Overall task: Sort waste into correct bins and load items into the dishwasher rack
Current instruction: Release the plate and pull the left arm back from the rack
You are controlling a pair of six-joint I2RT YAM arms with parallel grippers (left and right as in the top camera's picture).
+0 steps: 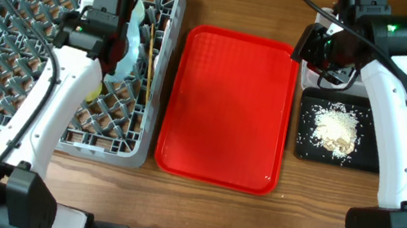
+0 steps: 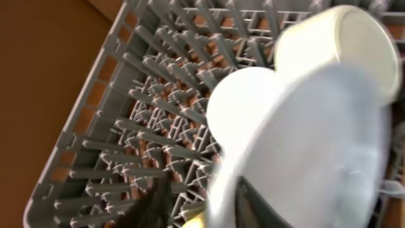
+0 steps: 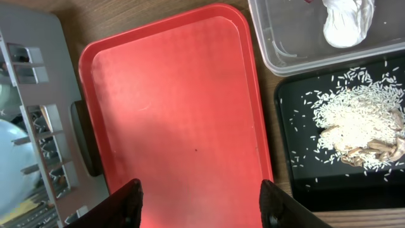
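The left tool (image 1: 112, 47), its grip unreadable, sits low over the large grey pegged plastic rack (image 1: 106, 152) beside the upright white round plate (image 1: 129, 39), so a snagged pull-out may topple it; the right tool (image 3: 202, 197) hangs apart, empty.

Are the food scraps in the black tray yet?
In. The food scraps lie heaped inside the black tray, loose grains scattered around them.

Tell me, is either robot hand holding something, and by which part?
The right hand holds nothing; it is open over the red tray. The left hand is right by white dishes in the rack, but blur hides any grip.
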